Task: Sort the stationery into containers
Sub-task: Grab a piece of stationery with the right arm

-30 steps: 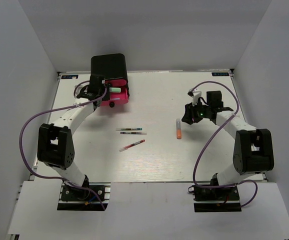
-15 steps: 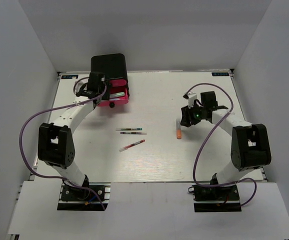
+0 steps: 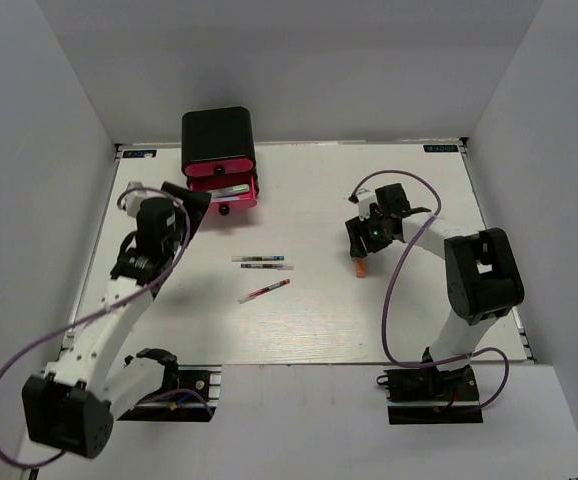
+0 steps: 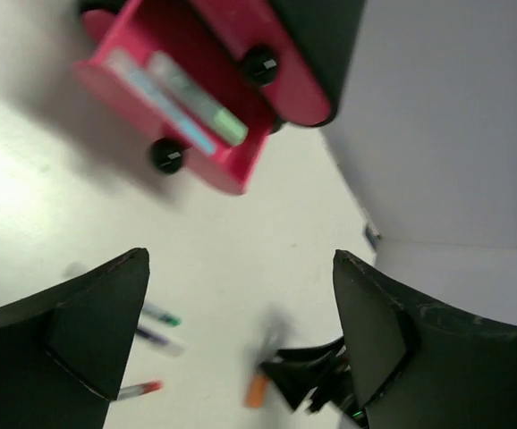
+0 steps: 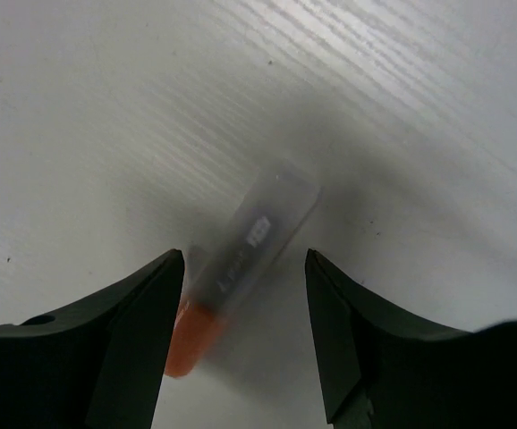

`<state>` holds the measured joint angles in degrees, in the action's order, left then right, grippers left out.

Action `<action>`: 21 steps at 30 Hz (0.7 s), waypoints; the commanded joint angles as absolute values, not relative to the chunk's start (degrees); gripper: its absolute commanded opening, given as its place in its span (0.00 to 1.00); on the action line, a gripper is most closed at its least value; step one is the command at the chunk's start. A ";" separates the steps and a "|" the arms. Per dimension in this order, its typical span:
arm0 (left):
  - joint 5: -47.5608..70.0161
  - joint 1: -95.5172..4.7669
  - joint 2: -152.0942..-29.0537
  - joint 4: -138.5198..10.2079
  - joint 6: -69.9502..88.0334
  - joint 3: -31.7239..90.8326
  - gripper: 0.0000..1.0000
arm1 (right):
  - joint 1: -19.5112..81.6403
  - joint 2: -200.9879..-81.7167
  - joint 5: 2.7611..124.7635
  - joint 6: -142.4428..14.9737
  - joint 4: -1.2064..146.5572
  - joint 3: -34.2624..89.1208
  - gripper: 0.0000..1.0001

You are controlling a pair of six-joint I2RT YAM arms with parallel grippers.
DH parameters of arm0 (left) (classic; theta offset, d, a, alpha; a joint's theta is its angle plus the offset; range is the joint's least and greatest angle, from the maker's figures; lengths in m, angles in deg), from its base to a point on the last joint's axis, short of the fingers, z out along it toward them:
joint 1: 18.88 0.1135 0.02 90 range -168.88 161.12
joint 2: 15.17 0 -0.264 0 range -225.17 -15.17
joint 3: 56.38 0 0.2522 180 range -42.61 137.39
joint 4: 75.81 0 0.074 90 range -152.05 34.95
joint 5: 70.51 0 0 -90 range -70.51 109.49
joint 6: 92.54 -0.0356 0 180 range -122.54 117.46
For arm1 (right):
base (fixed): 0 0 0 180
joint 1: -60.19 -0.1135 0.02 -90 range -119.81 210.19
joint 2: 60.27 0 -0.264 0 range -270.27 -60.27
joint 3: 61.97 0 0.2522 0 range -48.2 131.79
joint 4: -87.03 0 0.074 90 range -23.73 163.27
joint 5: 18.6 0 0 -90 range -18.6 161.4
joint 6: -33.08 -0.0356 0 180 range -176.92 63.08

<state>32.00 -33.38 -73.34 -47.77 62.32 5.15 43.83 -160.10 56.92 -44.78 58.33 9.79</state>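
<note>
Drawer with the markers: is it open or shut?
Open. The drawer sticks out of the black cabinet, its markers showing from above.

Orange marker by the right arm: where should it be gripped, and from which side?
Mid-barrel, on the clear section beside the orange end, from straight above. The orange marker lies flat on the table, and the right gripper, open, straddles its narrow width.

Cropped by the top edge in the left wrist view: the cabinet (image 4: 330, 45), with blurred contents in its open drawer (image 4: 232, 170). Well right of the cabinet, seen from above, mostly hidden under the right gripper (image 3: 361, 252): the orange marker (image 3: 360, 269). In front of the cabinet, too small to read: markings on the 3 pens (image 3: 264, 266).
</note>
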 commanded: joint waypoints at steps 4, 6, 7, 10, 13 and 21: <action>34.16 -33.47 -60.36 -42.38 57.93 -5.60 0.94 | 40.68 -163.19 65.60 -46.37 57.37 13.14 0.58; 34.17 -33.47 -57.98 -41.58 59.50 -8.07 0.94 | 39.72 -163.11 64.56 -43.50 57.45 12.44 0.37; 34.17 -33.47 -57.97 -41.57 59.51 -8.77 0.94 | 39.45 -162.84 63.76 -42.78 57.45 12.00 0.28; 32.15 -33.47 -57.36 -42.10 61.70 -12.80 0.94 | 39.18 -161.44 57.89 -36.45 56.58 13.13 0.14; 30.22 -33.47 -58.58 -43.94 63.11 -15.45 0.94 | 39.01 -160.82 47.08 -28.20 54.20 17.97 0.11; 27.32 -33.47 -63.15 -46.58 63.12 -16.77 0.94 | 35.67 -164.76 17.92 -10.09 57.01 38.08 0.09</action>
